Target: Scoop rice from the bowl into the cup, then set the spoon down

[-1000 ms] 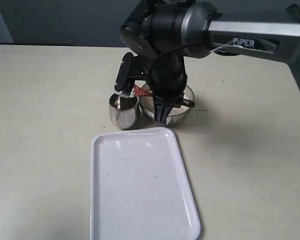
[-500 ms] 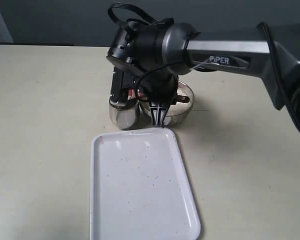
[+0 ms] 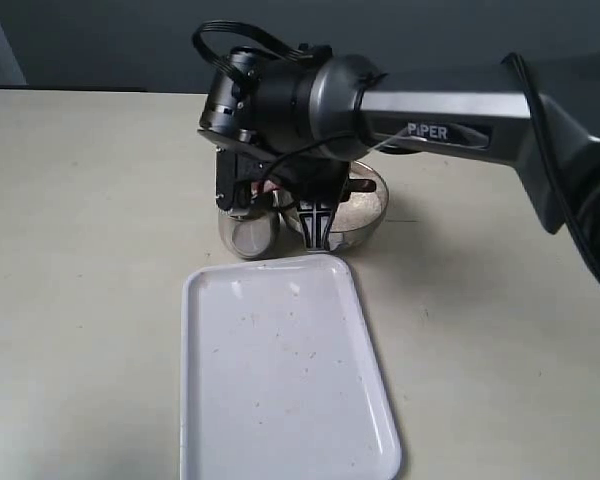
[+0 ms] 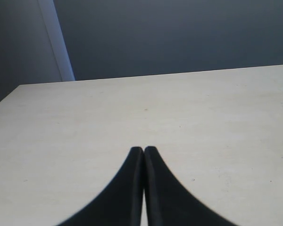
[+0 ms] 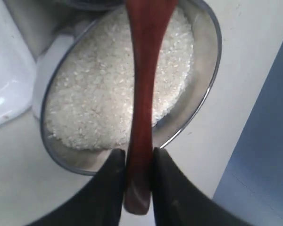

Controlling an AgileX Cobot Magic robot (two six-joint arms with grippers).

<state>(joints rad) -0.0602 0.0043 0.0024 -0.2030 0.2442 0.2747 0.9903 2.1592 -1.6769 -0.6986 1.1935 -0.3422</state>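
My right gripper point(image 3: 320, 222) point(image 5: 139, 159) is shut on the end of the dark reddish-brown spoon point(image 5: 141, 94). The handle runs over the steel bowl point(image 5: 201, 101), which holds white rice point(image 5: 92, 101). The spoon's head lies beyond the edge of the right wrist view, and in the exterior view a red sliver of the spoon point(image 3: 264, 187) shows above the steel cup point(image 3: 248, 232), left of the bowl point(image 3: 368, 205), and the handle's end shows over the bowl. The arm hides the cup's mouth. My left gripper point(image 4: 143, 151) is shut on nothing over bare table.
A white tray point(image 3: 280, 380) point(image 5: 4, 89) lies just in front of the cup and bowl, its far edge close to both. The right arm point(image 3: 450, 115) stretches across from the right, above the bowl. A dark wall stands behind the table.
The right wrist has shifted left and rolled over the cup, carrying the spoon with it. It now covers the cup's mouth, and more of the bowl shows.
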